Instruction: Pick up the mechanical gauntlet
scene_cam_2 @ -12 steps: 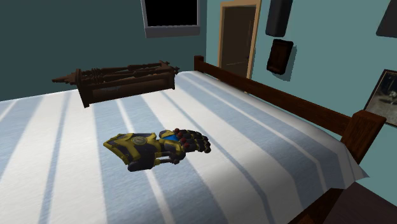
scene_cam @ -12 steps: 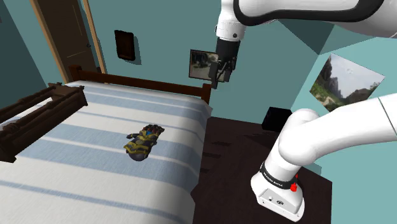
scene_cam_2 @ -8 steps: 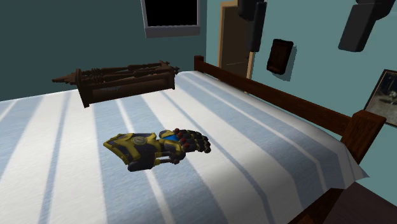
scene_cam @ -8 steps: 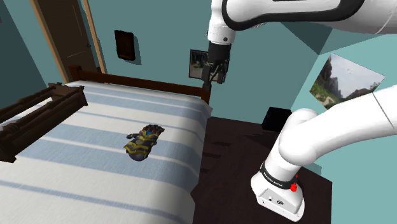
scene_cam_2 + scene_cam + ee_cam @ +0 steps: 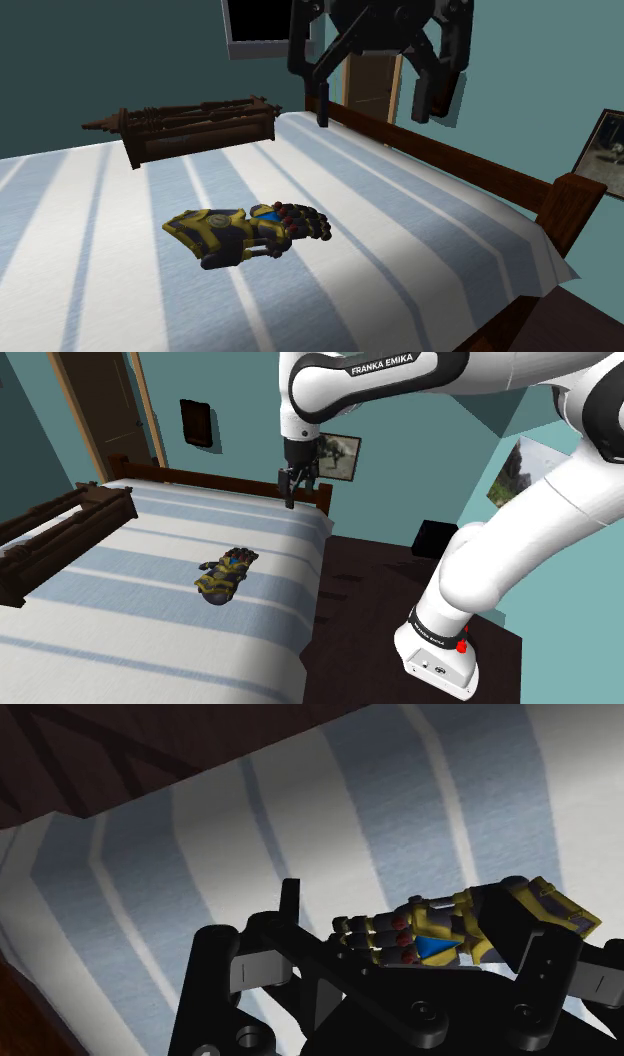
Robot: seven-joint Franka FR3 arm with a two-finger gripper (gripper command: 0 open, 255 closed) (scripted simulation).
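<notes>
Striped blue-and-white bed, a gold-and-dark gauntlet mid-cover, a dark wooden rack well apart.

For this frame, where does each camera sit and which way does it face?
Shoulder view: beside the white stand, looking down over the blue-and-white striped bed; white arm and black gripper show.
Second exterior view: low across the bed, facing the brown door; the open gripper hangs above.
Wrist view: on the hand, looking down past the gripper.
All share the gold-and-brown mechanical gauntlet.
</notes>
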